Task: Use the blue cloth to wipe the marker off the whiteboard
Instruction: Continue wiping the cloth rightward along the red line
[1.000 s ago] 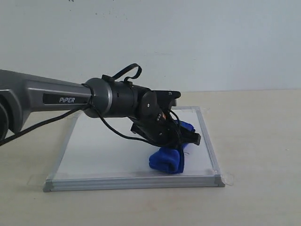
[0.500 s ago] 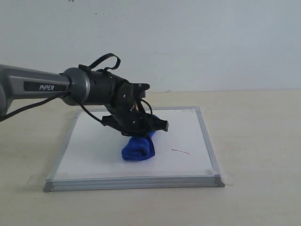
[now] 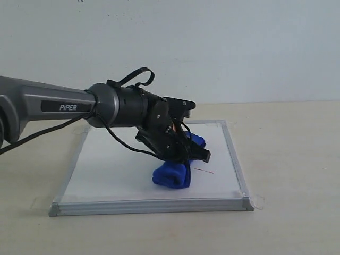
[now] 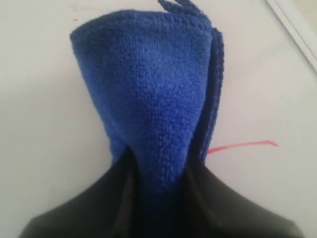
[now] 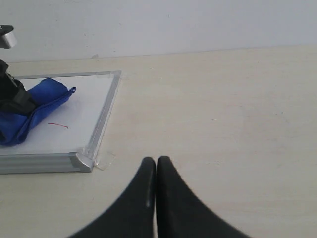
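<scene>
The whiteboard (image 3: 106, 164) lies flat on the table, silver frame around it. My left gripper (image 3: 183, 154) is shut on the blue cloth (image 3: 171, 175), pressing the bundle onto the board's right half. In the left wrist view the blue cloth (image 4: 153, 94) fills the middle, pinched between the dark fingers (image 4: 223, 203). A short piece of the red marker (image 3: 204, 170) shows just right of the cloth; the marker (image 4: 242, 145) runs out from behind the cloth's edge. My right gripper (image 5: 156, 161) is shut with nothing in it, over bare table off the board's right corner.
The whiteboard's near right corner (image 5: 85, 159) has clear tape (image 5: 105, 159) on the table. A pale wall (image 3: 212, 42) stands behind the table. The beige tabletop (image 3: 292, 159) stretches to the right of the board.
The left gripper swept the cloth left across the board, uncovering a short red line, and has since moved back right until the cloth's edge touches that line.
</scene>
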Robot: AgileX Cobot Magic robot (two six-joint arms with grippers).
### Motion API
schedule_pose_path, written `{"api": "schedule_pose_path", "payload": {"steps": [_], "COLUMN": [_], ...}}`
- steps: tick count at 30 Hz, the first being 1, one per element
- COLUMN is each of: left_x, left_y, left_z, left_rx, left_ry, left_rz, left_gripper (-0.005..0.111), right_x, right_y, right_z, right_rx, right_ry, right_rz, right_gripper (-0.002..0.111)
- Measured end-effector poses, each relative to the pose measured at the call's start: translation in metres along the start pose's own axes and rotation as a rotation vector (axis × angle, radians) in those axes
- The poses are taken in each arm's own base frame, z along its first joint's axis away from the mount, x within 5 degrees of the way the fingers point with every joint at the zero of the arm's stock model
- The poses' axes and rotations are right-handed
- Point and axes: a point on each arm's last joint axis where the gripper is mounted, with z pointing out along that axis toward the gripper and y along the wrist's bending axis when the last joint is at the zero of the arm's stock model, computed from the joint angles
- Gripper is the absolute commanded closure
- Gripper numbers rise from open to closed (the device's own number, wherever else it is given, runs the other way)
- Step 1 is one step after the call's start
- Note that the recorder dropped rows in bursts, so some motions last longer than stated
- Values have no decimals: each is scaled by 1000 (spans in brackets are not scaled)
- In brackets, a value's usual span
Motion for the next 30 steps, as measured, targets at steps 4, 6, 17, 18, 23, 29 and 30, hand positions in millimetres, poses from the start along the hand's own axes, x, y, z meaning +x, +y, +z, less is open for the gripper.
{"api": "schedule_pose_path", "payload": {"steps": [4,6,17,18,23,29,30], "left_x": [-2,-1,-3,-3,2,2,1], "left_y": [43,60,15,2,-42,-38,-36], "left_z": [0,-2,0,0,1,7,8], "left_rx": [-94,-123,-2,17,82,85,86], "left_ry": [19,31,-12,-20,-35,-35,-37], "left_rz": [-143,-201,-99,-80,-29,-49,-61], "left_gripper": [103,103,103,103,103,103,103], "right_x": [0,0,0,0,0,0,0], "right_y": [0,0,0,0,0,0,0], "right_z": [0,0,0,0,0,0,0], "right_rx": [0,0,0,0,0,0,0], "right_ry": [0,0,0,0,0,0,0], "right_rz": [0,0,0,0,0,0,0], "right_gripper": [108,108,108,108,108,108,108]}}
